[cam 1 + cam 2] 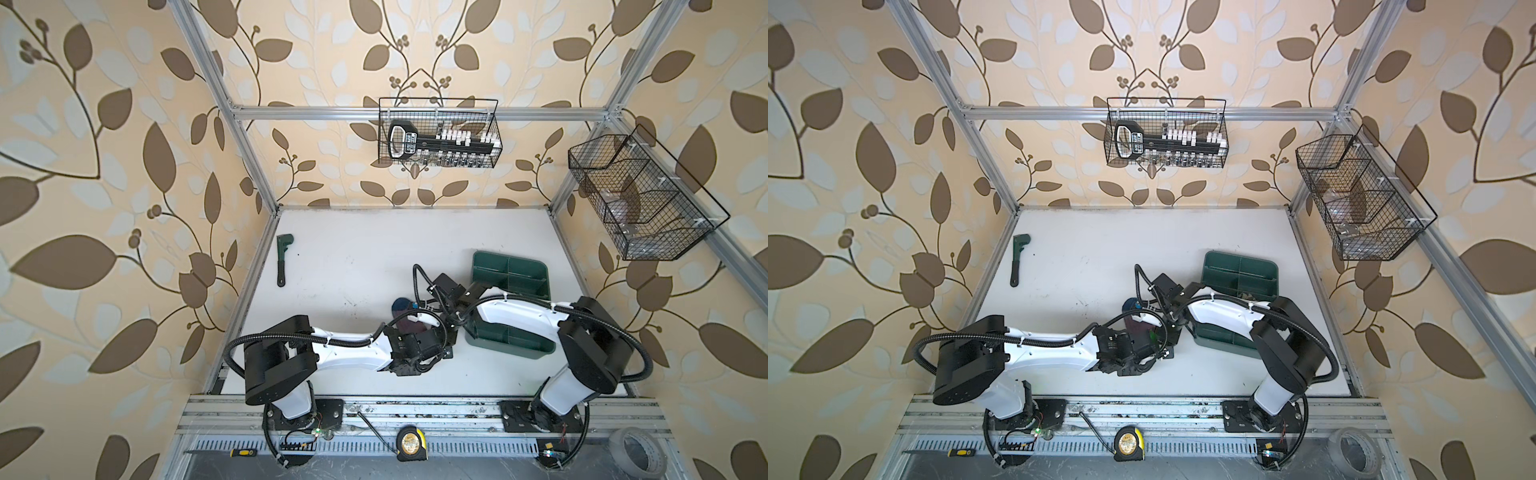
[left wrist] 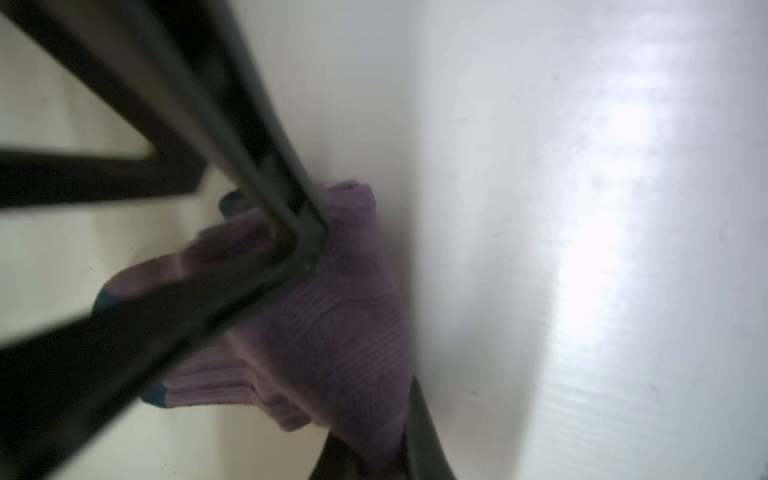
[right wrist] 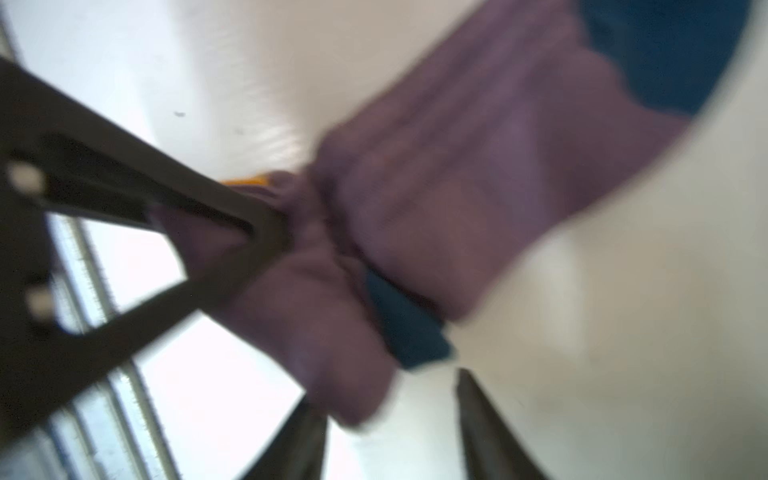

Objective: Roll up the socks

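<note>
A purple ribbed sock (image 1: 409, 326) (image 1: 1140, 326) with a navy toe (image 3: 665, 54) lies bunched on the white table near the middle, mostly under the two wrists in both top views. My left gripper (image 2: 374, 453) is shut on a folded purple part of it. My right gripper (image 3: 390, 399) is open, and the sock's rolled end rests just past its fingertips against one finger. The navy heel (image 3: 407, 328) and a sliver of yellow cuff (image 3: 249, 181) show in the right wrist view. Both grippers (image 1: 415, 328) (image 1: 438, 313) meet over the sock.
A green divided tray (image 1: 536, 266) sits right of the sock, under the right arm. A green pipe wrench (image 1: 282, 259) lies at the far left. Wire baskets (image 1: 440, 133) (image 1: 640, 199) hang on the walls. A tape measure (image 1: 411, 442) and a tape roll (image 1: 638, 451) sit by the front rail.
</note>
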Tool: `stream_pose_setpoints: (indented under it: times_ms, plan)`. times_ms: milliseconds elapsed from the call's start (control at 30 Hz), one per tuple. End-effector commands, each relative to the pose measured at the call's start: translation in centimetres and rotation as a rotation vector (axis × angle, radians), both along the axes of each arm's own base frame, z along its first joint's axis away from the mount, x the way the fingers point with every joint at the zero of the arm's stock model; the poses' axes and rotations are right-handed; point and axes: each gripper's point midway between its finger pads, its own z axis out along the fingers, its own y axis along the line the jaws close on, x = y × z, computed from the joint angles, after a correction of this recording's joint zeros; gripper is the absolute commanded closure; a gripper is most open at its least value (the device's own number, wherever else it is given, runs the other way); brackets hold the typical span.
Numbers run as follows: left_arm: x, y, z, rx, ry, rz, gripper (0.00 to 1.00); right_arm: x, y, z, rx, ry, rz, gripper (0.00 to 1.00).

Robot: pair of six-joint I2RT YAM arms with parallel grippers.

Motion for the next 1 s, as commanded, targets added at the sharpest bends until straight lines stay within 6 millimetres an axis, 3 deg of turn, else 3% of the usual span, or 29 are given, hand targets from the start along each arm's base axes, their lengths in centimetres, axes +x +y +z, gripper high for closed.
stream_pose_setpoints:
  times_ms: [0,100,167,267,367,467,700,800,967]
  plan:
    - [-1.4,0.6,-1.2,0.003,0.146,0.046,1.00,2.6,-1.9,4.8,0.100,-0.130,-0.162,0.45]
    - [-1.7,0.6,-1.3,0.002,0.196,0.040,1.00,6.1,-5.5,11.2,0.254,-0.327,-0.387,0.43]
    - [-1.8,0.8,-1.4,0.006,0.246,0.046,1.00,7.2,-8.2,15.7,0.360,-0.451,-0.508,0.43]
    - [-1.7,1.1,-1.9,0.031,0.325,0.068,1.00,6.0,-10.5,22.3,0.499,-0.642,-0.525,0.39]
    - [-2.2,1.0,-2.2,0.036,0.464,0.094,1.00,2.2,-9.4,25.9,0.589,-0.787,-0.308,0.29]
    - [-2.2,1.0,-2.1,0.046,0.588,0.114,1.00,-1.5,-7.6,24.5,0.531,-0.869,-0.042,0.29]
    - [-1.0,1.1,-2.4,0.024,0.790,0.205,1.00,-5.9,-4.9,12.2,-0.045,-0.911,0.380,0.30]
    - [-0.5,1.0,-2.5,0.006,0.818,0.223,1.00,-6.4,-2.7,9.4,-0.162,-0.984,0.446,0.28]
    - [0.0,1.0,-2.7,-0.001,0.843,0.248,1.00,-5.9,1.7,5.4,-0.097,-0.984,0.487,0.28]
